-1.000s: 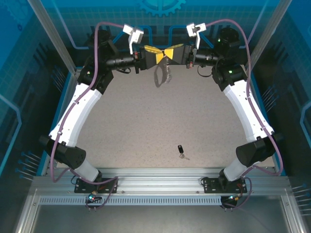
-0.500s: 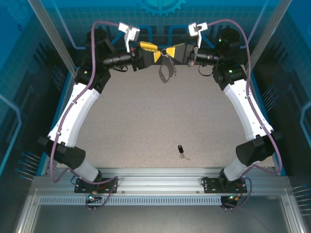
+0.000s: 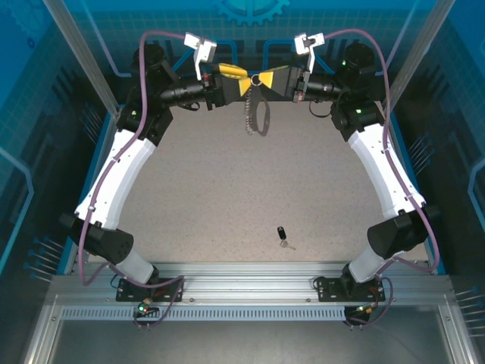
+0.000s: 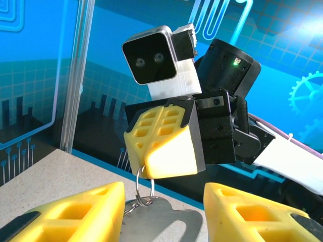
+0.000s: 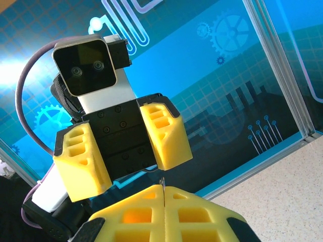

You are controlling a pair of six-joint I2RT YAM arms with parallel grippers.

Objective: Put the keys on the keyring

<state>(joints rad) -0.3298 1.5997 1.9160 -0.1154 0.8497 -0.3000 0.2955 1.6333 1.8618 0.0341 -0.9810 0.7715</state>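
Note:
The keyring (image 3: 259, 114), a dark grey loop with a beaded chain, hangs above the table at the back centre. My right gripper (image 3: 262, 80) is shut on its small silver split ring (image 4: 144, 176); a thin edge of that ring shows between the closed pads (image 5: 162, 187). My left gripper (image 3: 241, 82) faces it, open, its yellow fingers (image 4: 75, 212) on either side of the grey loop (image 4: 166, 222) with a gap on the right side. The key (image 3: 282, 234), black-headed with a short silver blade, lies on the table near the front, far from both grippers.
Both arms arch from the near edge up to the back wall (image 3: 250, 30). A blue rim (image 3: 98, 152) and metal posts (image 3: 83, 53) border the speckled table (image 3: 227, 189). The front rail (image 3: 242, 288) carries the arm bases.
My left gripper has opened and let go of the keyring. The keyring swung right and back a little and now hangs from the right gripper alone. The key has not moved.

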